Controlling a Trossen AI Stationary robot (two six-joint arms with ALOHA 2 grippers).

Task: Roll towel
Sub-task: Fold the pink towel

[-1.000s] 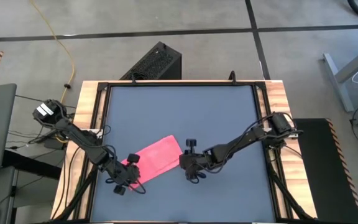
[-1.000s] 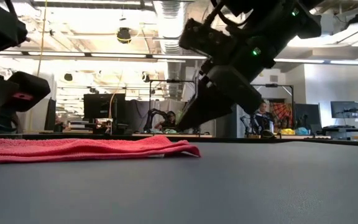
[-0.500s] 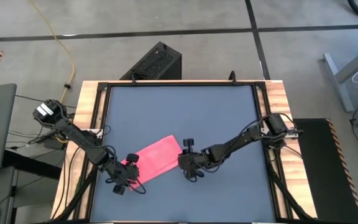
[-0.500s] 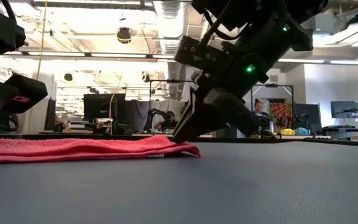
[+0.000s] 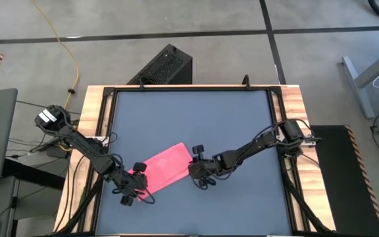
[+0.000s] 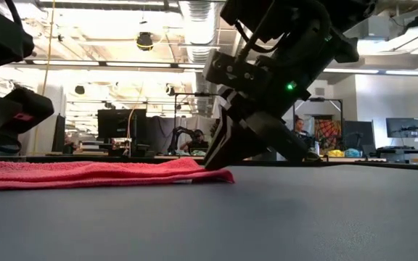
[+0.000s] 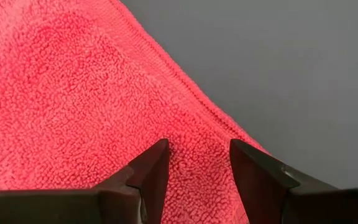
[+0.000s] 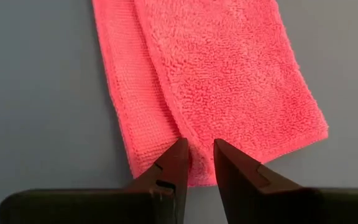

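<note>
1 nubby, seemingly folded pink towel [image 5: 166,167]

Counter [image 5: 229,125]: dark grey flat top, black rim, pale wooden boards along the left and right sides. One item lies directly on it: the towel [image 5: 166,167], bright pink, plain, folded into a narrow flat band of two overlapping layers, set at a slant in the near-left part of the surface. It lies flat, low against the counter in the low view [image 6: 100,174].

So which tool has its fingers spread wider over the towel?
The left tool: a clear strip of pink towel shows between its fingers; the right tool's gap is narrower.
</note>
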